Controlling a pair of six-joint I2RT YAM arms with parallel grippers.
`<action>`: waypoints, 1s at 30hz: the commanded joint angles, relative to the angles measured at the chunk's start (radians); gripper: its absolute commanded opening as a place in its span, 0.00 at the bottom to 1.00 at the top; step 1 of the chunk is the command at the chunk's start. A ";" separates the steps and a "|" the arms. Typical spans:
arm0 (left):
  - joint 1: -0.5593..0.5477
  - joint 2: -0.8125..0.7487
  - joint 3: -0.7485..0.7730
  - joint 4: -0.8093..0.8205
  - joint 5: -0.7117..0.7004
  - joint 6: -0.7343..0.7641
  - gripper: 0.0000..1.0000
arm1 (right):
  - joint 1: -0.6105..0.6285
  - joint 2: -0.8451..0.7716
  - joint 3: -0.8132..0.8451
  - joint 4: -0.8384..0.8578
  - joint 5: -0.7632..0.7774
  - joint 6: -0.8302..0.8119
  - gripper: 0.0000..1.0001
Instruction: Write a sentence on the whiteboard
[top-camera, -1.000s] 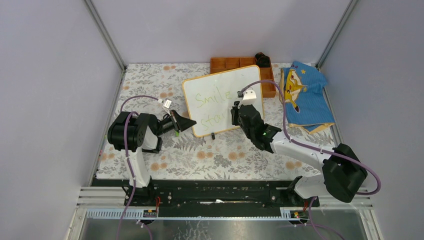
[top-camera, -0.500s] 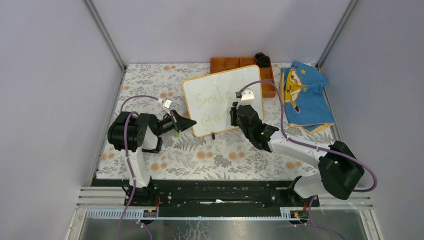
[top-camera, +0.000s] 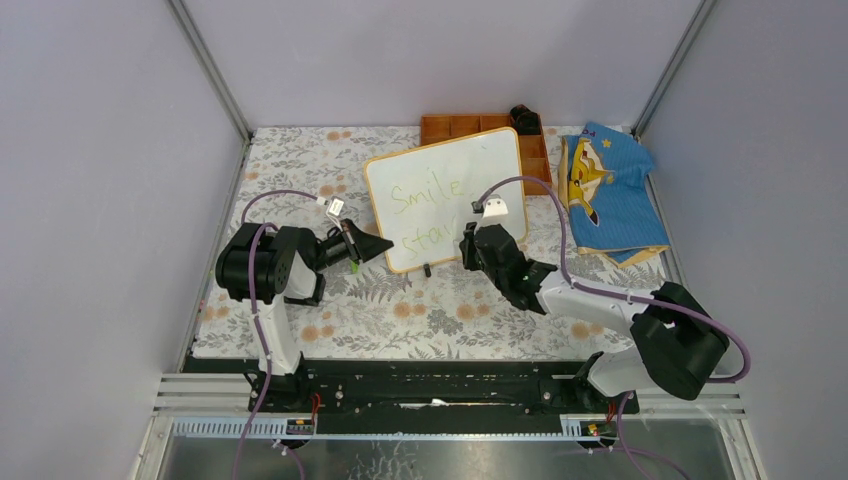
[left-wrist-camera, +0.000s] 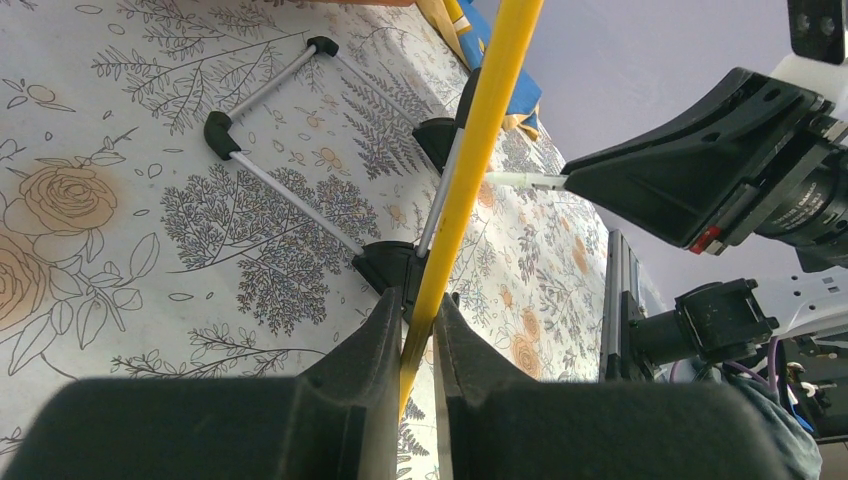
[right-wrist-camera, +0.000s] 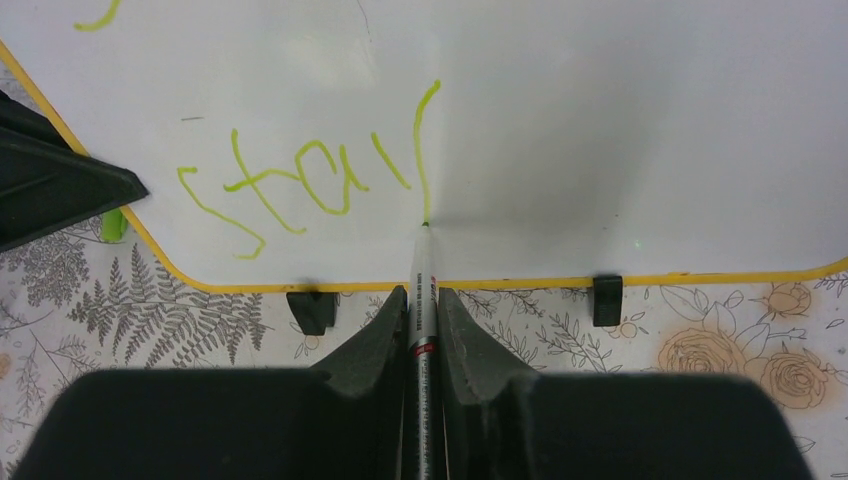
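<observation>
Floral-printed cloth covers the surface (top-camera: 300, 170), and on it the whiteboard (top-camera: 480, 165) stands tilted at the middle, where it was a second ago, its far edge overlapping the front of an orange tray (top-camera: 450, 127). A blue cloth (top-camera: 610, 195) lies just beside the board on the right, against the wall. The right arm has drawn back toward the near edge since the earlier view, and its wrist now sits lower over the board's near right corner. The left end effector (left-wrist-camera: 417, 305) is narrow, clamped on the board's yellow frame at the near left corner. The right end effector (right-wrist-camera: 422, 293) is also narrow, pinching a marker (right-wrist-camera: 424, 255) whose tip touches the board just above the bottom frame. The sentence (right-wrist-camera: 300, 180) now reads "Smile" over "stay"; the long stroke of the last letter has been drawn down to the tip. Two black feet (right-wrist-camera: 311, 308) show under the bottom edge. Bare surface lies left of the board and along the near strip before the arm bases.
</observation>
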 joint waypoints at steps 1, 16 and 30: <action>-0.002 0.011 0.002 -0.091 -0.031 0.023 0.00 | 0.019 -0.004 -0.015 0.026 -0.012 0.032 0.00; -0.002 0.011 0.002 -0.091 -0.032 0.024 0.00 | 0.077 -0.060 0.005 0.016 0.007 0.038 0.00; -0.005 0.006 0.002 -0.100 -0.034 0.030 0.00 | -0.029 -0.469 -0.130 -0.001 0.232 -0.015 0.00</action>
